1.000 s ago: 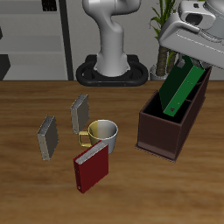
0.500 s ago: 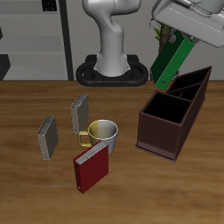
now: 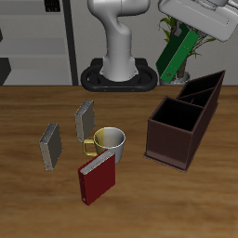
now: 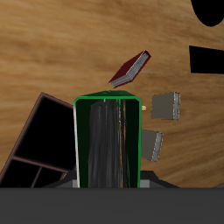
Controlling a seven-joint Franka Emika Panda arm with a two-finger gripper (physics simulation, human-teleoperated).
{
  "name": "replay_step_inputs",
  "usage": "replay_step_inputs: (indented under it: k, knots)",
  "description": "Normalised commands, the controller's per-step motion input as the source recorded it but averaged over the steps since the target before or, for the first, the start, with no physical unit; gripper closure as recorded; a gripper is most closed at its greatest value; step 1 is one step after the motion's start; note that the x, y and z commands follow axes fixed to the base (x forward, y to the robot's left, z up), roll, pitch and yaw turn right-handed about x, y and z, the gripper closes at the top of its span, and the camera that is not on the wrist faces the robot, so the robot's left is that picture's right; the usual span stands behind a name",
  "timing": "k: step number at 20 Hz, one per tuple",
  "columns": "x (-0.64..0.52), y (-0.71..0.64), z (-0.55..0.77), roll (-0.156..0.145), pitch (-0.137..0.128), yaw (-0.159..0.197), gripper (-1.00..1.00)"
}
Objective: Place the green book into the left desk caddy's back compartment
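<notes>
We hold the small bright green hardcover book in the two-finger gripper, fingers clamped on its upper end. It hangs in the air, tilted, above and to one side of the left desk caddy, a long dark brown box with a black interior. No part of the book touches the caddy.

From the wrist view the green cover frames the dark grey page edges, and the caddy sits off to one side of the book, not under it. So we are not yet over the target.

The back compartment is the plain square section nearer the table's front edge; the far end section is crossed by a slanted divider.

How we judge the step should go:
- Bring the book over the square section first, keeping height, so its lower corner passes above the rim.
- Turn the book so its thin side runs along the square section's wall.
- Lower slowly, release only once the bottom edge is well inside.

Risk as we see it: the lower corner catching the rim.

Elsewhere on the table, well apart: a dark red book, a white mug with yellow handle, two grey books.
</notes>
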Motion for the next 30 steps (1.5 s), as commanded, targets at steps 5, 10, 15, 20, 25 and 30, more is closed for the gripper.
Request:
replay_step_inputs:
  k: [5,10,15,20,25,30]
  knots:
    - [-0.49,0.24,-0.01,0.004,0.012,-0.076,1.0]
    - [-0.34,0.29,0.08,0.043,-0.03,-0.054,1.0]
    - [-0.34,0.34,-0.04,0.023,0.002,-0.06,1.0]
    - [-0.35,0.29,-0.02,-0.001,-0.037,-0.087,1.0]
    - [-0.09,0.2,-0.05,0.006,-0.008,-0.036,1.0]
    - [0.0,0.16,-0.11,-0.006,0.021,-0.087,1.0]
